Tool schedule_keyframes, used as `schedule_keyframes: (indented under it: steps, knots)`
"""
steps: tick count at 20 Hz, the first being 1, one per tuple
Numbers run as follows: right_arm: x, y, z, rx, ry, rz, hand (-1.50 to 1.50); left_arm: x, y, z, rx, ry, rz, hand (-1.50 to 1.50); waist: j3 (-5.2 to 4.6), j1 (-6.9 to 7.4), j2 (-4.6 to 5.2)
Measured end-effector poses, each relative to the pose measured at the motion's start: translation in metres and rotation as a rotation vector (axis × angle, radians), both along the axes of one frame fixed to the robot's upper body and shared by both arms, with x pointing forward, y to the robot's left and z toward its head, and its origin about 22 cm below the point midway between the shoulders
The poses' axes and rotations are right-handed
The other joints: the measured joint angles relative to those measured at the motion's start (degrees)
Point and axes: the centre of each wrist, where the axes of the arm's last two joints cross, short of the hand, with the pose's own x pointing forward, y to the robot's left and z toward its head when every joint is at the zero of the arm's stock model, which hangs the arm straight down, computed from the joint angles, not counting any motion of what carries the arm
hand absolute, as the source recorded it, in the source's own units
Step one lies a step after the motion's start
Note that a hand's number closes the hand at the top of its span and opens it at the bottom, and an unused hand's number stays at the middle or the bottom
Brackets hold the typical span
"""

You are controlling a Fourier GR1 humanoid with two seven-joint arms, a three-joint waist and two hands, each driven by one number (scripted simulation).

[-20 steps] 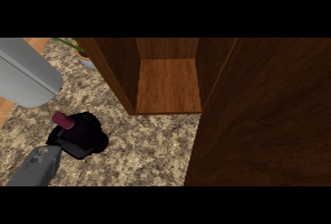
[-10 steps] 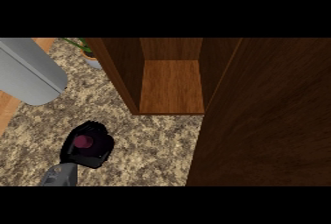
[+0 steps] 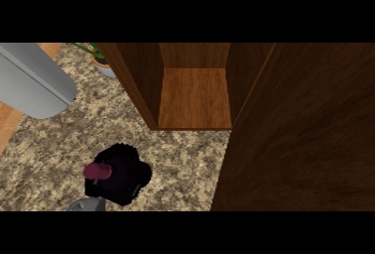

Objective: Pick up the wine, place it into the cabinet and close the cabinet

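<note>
curling round the wine (image 3: 97,171), the left hand (image 3: 121,176) hides all but its maroon top and part of its dark body, over the speckled counter (image 3: 44,149), left of the open cabinet (image 3: 194,99); no label readable.

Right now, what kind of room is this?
Probably a kitchen: a speckled stone counter, an open wooden cabinet standing on it, and a wine bottle held in the robot's left hand.
</note>
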Motion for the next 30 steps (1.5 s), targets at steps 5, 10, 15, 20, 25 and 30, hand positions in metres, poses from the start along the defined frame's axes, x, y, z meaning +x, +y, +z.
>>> schedule_keyframes:
  steps: [5, 10, 15, 20, 25, 30]
  knots:
    - [0.0, -0.003, -0.001, -0.008, -0.009, -0.011, -1.5, -0.004, -0.023, 0.027, -0.01, -0.004, -0.033, 1.5, -0.02, -0.18, 0.01]
    - [-0.003, -0.005, -0.004, -0.015, -0.016, -0.016, -1.5, -0.009, -0.046, 0.046, -0.005, -0.023, -0.034, 1.5, -0.03, -0.48, 0.14]
    - [-0.004, -0.008, -0.006, -0.028, -0.024, -0.025, -1.5, -0.004, -0.068, 0.068, 0.022, -0.051, 0.0, 1.5, -0.05, -0.68, 0.22]
    - [-0.005, -0.009, -0.006, -0.034, -0.014, -0.022, -1.5, 0.006, -0.081, 0.088, 0.055, -0.073, 0.064, 1.5, -0.08, -0.92, 0.23]
    - [-0.007, -0.011, -0.01, -0.039, -0.017, -0.023, -1.5, 0.022, -0.087, 0.093, 0.107, -0.079, 0.098, 1.5, -0.07, -1.08, 0.33]
    - [-0.005, -0.014, -0.009, -0.052, -0.028, -0.035, -1.5, 0.043, -0.1, 0.104, 0.148, -0.086, 0.109, 1.5, -0.08, -1.14, 0.41]
